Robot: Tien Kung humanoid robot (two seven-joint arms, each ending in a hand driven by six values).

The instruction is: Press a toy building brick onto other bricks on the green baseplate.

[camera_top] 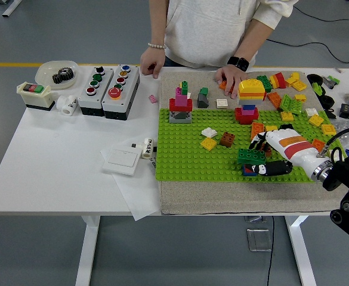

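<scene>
No writing is legible. The right hand (268, 156) rests partly open against a dark green brick (251, 156) stacked on bricks at the green baseplate (186, 149)'s near right on the desk (55, 173).

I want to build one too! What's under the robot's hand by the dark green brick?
The robot hand rests beside the dark green brick on the green baseplate. A small blue and red brick peeks out beneath. A reddish-brown brick also shows under the fingers.
</scene>
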